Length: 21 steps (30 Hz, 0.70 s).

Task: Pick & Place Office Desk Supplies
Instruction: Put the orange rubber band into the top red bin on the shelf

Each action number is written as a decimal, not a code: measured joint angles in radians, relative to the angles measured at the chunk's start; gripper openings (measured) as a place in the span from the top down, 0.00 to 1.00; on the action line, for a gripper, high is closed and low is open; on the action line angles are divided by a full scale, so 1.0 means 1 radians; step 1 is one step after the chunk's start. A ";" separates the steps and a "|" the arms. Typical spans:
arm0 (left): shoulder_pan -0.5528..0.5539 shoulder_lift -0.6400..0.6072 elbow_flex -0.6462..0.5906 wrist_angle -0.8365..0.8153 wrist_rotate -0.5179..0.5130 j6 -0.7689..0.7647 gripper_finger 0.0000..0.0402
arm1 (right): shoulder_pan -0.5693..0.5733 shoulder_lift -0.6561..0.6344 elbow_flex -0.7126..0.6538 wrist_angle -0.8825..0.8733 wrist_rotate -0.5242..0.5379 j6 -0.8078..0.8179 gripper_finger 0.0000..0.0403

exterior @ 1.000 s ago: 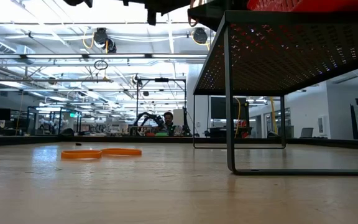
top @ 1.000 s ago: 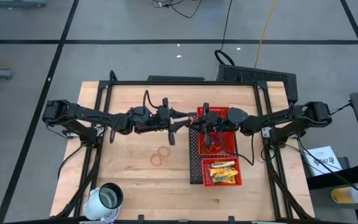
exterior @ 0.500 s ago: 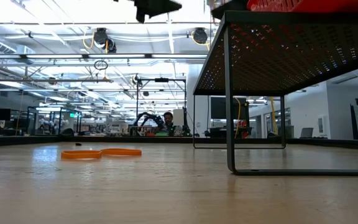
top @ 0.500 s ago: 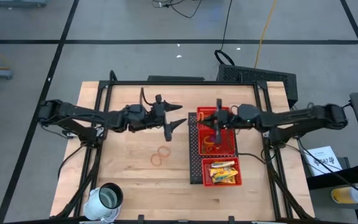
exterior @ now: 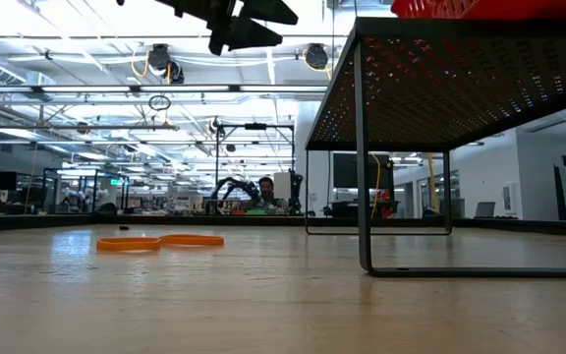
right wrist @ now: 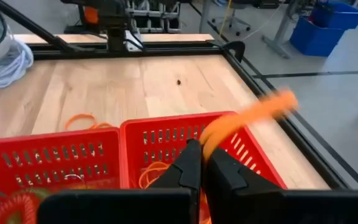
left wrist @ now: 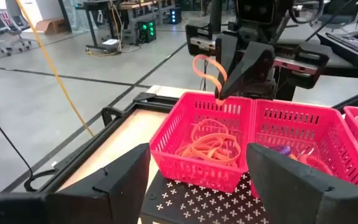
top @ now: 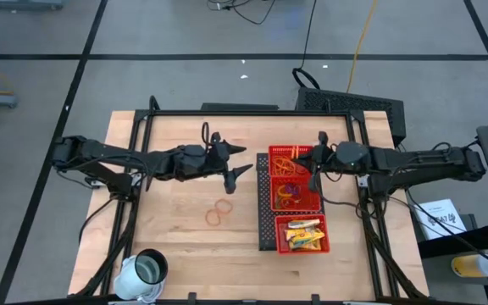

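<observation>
Rubber bands are the supplies in play. Two of them (top: 219, 212) lie flat and touching on the bare bench (top: 176, 246), below and a little behind the left gripper's spread fingers (top: 242, 170), which hold nothing. That left gripper (top: 237, 161) hangs just beside the red mesh tray (top: 267, 203), its fingers (left wrist: 123, 180) pointing toward the far-end compartment, where a heap of orange bands (left wrist: 209, 142) lies. In the low view the two loose bands (exterior: 160, 240) rest on the wood, with the left gripper (exterior: 263, 22) high above them. A white cup (top: 145, 269) stands at the bench's near left corner, well apart from both arms.

Across the tray, the right gripper (top: 315, 159) sits over the same far-end compartment with its fingers (right wrist: 188, 168) pressed together on one orange band (right wrist: 247, 118), which curls up and outward from between the tips. Coloured coiled cords and loops fill the middle compartment, and yellow packets (top: 304, 234) the near one, both away from the fingers
</observation>
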 joint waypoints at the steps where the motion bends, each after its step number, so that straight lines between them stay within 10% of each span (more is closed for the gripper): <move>1: 0.000 0.000 0.000 0.001 0.000 0.000 0.32 | 0.000 0.000 0.000 0.000 0.001 0.006 1.00; 9: 0.000 0.000 0.000 0.001 0.000 -0.001 0.36 | 0.000 0.000 0.000 -0.008 0.001 0.032 0.93; 21: 0.000 0.000 0.000 -0.006 0.001 -0.020 0.37 | 0.000 0.000 0.000 -0.008 0.001 0.080 0.54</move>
